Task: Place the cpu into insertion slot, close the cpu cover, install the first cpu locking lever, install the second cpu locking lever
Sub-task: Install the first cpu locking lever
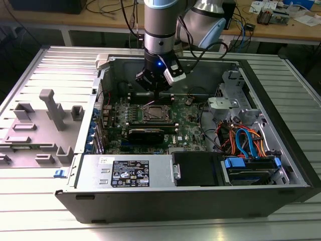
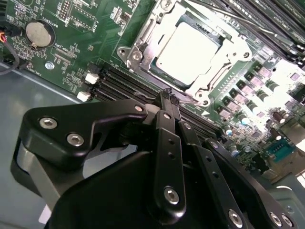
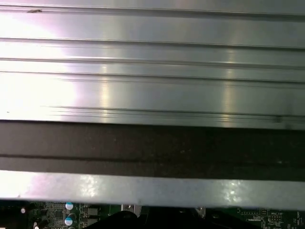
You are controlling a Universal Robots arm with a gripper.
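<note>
the chip has a smooth, dull silver metal top that catches a bright glare. the cover frame around it is bare silvery metal with a slight sheen, set on a matt green circuit board that carries a shiny metal coin battery. the end effector is smooth satin black with bright metal screws, the computer case is plain grey sheet metal, the tabletop is ribbed, brushed-looking metal, and the fixture on it looks like matt grey plastic.
</note>
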